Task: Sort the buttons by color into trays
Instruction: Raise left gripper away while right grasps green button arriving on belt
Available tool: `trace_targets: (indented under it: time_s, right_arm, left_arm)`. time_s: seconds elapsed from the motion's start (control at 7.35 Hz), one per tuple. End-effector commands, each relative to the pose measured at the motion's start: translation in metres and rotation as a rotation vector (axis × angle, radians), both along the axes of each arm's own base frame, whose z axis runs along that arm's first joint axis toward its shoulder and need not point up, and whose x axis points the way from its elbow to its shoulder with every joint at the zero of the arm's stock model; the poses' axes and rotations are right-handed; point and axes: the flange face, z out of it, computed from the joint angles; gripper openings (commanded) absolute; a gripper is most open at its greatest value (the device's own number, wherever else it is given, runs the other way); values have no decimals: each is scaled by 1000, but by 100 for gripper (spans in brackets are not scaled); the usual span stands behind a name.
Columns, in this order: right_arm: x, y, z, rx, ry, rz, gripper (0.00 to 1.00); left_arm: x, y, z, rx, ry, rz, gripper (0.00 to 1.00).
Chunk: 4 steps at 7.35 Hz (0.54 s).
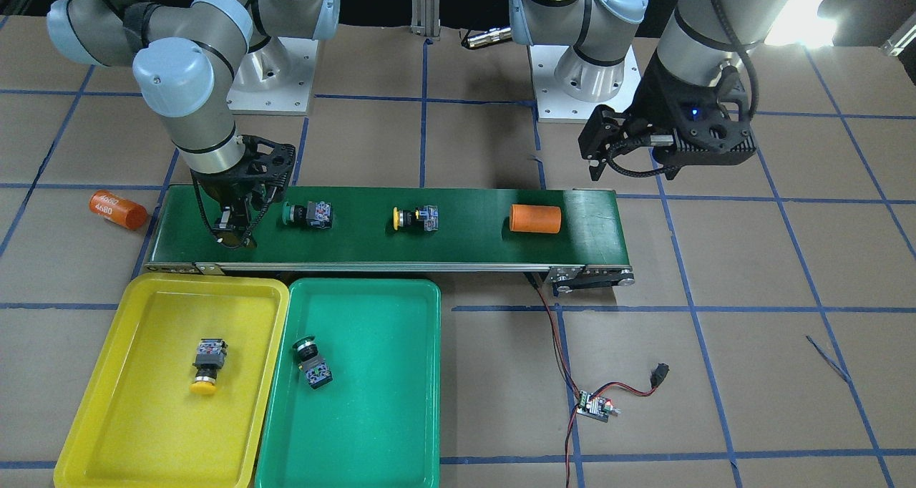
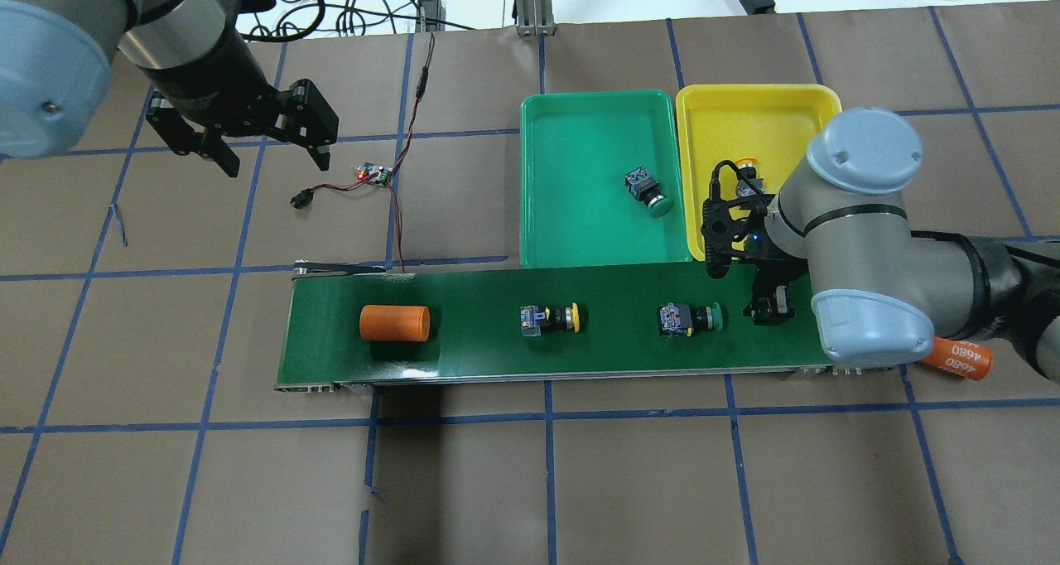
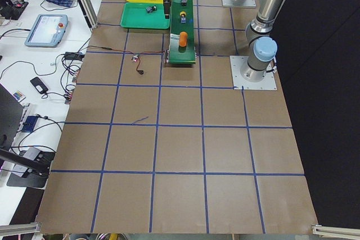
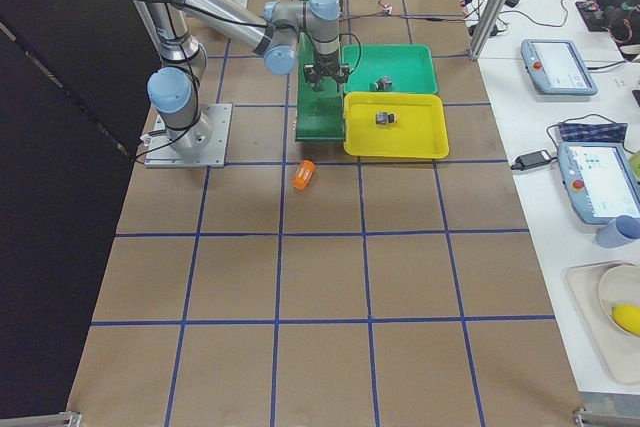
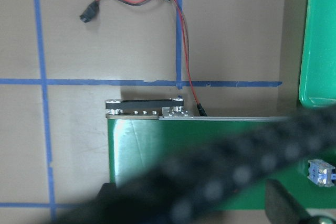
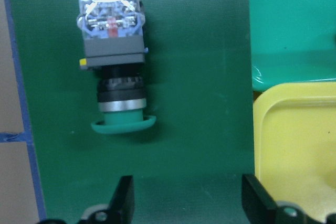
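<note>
Green button (image 1: 308,214), yellow button (image 1: 415,218) on conveyor (image 1: 465,241); second yellow button (image 1: 206,363) in yellow tray (image 1: 129,309), second green button (image 1: 312,363) in green tray (image 1: 386,416). 4 total. 2 orange cylinders (image 1: 535,218), one on conveyor. Right end effector (image 6: 186,203) released beside green button; left end effector (image 2: 273,155) released.

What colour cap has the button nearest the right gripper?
Green. The button shows best in the right wrist view.

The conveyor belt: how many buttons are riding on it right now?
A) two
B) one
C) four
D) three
A: just one green-capped button and one yellow-capped button lie on the belt, along with an orange cylinder.
</note>
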Motion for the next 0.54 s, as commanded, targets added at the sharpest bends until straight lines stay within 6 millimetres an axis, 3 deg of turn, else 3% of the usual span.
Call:
trace_targets:
  time_s: [0.0, 0.14, 0.27, 0.41]
  right_arm:
    - [0, 7, -6, 17, 7, 14, 76]
    - [0, 18, -18, 44, 0, 12, 76]
    - [2, 24, -24, 52, -9, 8, 77]
    - [3, 27, -23, 52, -12, -1, 77]
  left_arm:
    - [6, -2, 16, -15, 24, 15, 100]
    - [25, -9, 15, -13, 33, 52, 100]
    - [32, -15, 3, 8, 65, 70, 100]
    - [29, -7, 8, 3, 57, 63, 100]
